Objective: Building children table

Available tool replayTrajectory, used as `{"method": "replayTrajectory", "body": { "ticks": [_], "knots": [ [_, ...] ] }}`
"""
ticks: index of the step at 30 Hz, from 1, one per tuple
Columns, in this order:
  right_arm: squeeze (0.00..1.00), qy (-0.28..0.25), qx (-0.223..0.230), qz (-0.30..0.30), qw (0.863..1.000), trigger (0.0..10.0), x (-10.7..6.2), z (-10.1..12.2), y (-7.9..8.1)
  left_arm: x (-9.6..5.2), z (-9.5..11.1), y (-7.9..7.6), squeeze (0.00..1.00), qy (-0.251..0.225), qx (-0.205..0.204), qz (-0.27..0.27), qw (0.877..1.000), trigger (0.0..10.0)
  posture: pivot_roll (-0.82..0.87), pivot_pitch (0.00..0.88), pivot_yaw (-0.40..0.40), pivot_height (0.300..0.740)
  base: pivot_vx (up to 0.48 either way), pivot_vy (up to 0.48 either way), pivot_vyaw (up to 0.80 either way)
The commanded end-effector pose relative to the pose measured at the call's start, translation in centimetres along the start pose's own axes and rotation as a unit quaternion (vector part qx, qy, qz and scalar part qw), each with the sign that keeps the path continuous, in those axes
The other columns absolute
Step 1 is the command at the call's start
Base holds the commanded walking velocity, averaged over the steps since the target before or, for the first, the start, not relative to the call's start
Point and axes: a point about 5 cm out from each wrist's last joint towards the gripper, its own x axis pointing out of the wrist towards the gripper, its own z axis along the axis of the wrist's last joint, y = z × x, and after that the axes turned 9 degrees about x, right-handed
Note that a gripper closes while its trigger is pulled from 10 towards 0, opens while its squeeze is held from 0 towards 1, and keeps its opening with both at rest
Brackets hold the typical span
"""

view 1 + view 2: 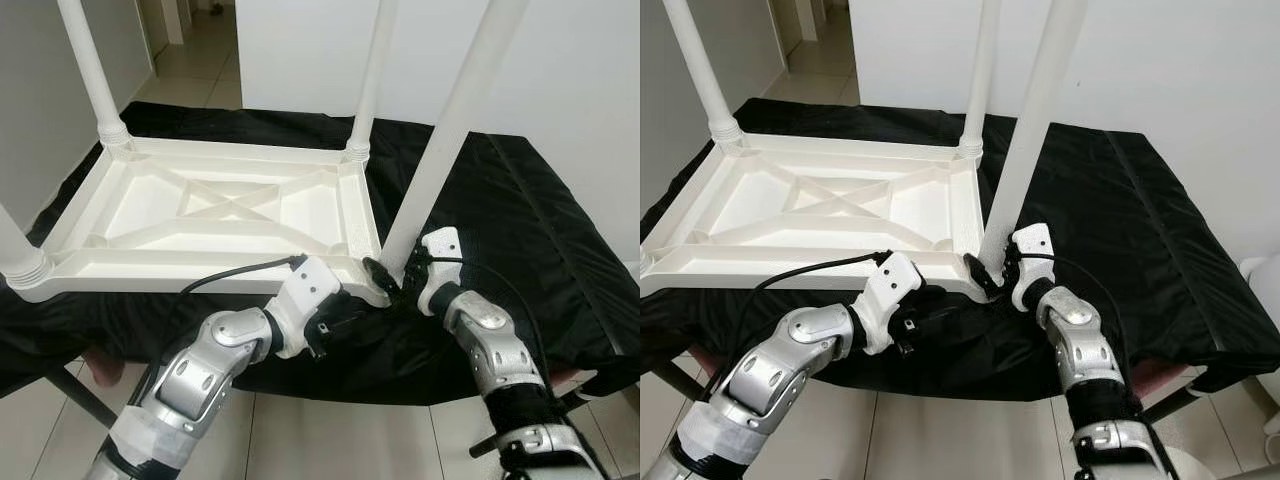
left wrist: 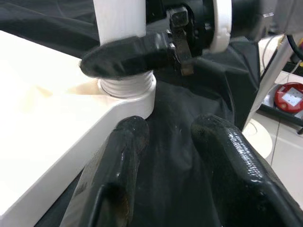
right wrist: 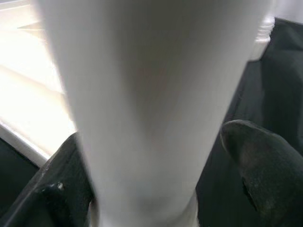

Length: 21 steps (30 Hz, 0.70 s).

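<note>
A white plastic children's table [image 1: 215, 215] lay upside down on a black cloth [image 1: 520, 230] that covered the desk, its ribbed underside facing up. At the near left corner a white leg [image 1: 18, 250] stood in its socket, and at the far left corner another leg [image 1: 92, 70] rose upright. A third leg [image 1: 372, 75] stood at the far right corner.

The left pincer [image 2: 165, 142] hovered at the near edge of the tabletop, just left of the near right corner. Its two black fingers [image 2: 118, 165] were parted with nothing between them, their tips close to the corner socket over the black cloth. A black cable [image 1: 235, 272] ran from its white wrist housing across the table's near rim.

At the near right corner the fourth leg [image 1: 455, 120] stood in its threaded socket, leaning a little to the right as it rose. The right pincer [image 1: 385, 278] was at the foot of this leg: in the left wrist view one black finger wrapped across the leg just above the threaded collar, and in the right wrist view the leg [image 3: 142, 109] sat between the two fingers, one on either side. The fingers [image 3: 260, 161] bracketed the leg closely, though whether both pads pressed on it could not be told for certain.

Tiled floor [image 1: 195, 60] and a doorway lay beyond the desk at the far left, and a white wall [image 1: 300, 50] stood behind it.
</note>
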Motion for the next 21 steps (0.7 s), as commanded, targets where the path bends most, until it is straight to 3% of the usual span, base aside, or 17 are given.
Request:
{"method": "replayTrajectory", "body": {
  "ticks": [1,2,4,6,17,18,21],
  "knots": [
    [0.0,0.004,-0.005,0.004,1.0,10.0,-0.02,-0.11,-0.31,0.04,-0.06,0.23,0.0,0.005,0.001,0.002,1.0,10.0,0.05,0.023,-0.049,0.74,0.0,0.0,0.0],
    [0.0,0.004,-0.006,0.007,1.0,4.8,0.08,-0.08,-0.42,0.06,-0.05,0.22,0.0,0.005,0.001,0.002,1.0,10.0,0.05,0.023,-0.05,0.74,0.0,0.0,0.0],
    [0.0,0.005,-0.007,0.009,1.0,4.8,0.13,-0.07,-0.49,0.07,-0.04,0.22,0.0,0.005,0.001,0.002,1.0,10.0,0.05,0.023,-0.05,0.74,0.0,0.0,0.0],
    [0.0,0.007,-0.007,0.015,1.0,0.0,0.27,-0.07,-0.74,0.11,-0.03,0.25,0.0,0.005,0.001,0.003,1.0,10.0,0.05,0.023,-0.053,0.74,0.0,0.0,0.0],
    [0.0,0.012,0.016,0.031,0.999,0.0,0.21,-0.75,-0.88,0.13,-0.01,0.16,0.0,0.004,0.0,0.004,1.0,10.0,0.04,0.025,-0.056,0.74,0.0,0.0,0.0],
    [0.0,0.01,0.022,0.029,0.999,10.0,0.24,-0.82,-0.74,0.14,0.0,0.14,0.0,0.004,0.0,0.004,1.0,10.0,0.04,0.026,-0.057,0.74,0.0,0.0,0.0],
    [0.0,0.005,0.045,0.021,0.999,10.0,0.35,-0.81,-0.41,0.13,-0.01,0.07,0.0,0.003,-0.001,0.003,1.0,10.0,0.04,0.028,-0.059,0.74,0.0,0.0,0.0]
  ]
}}
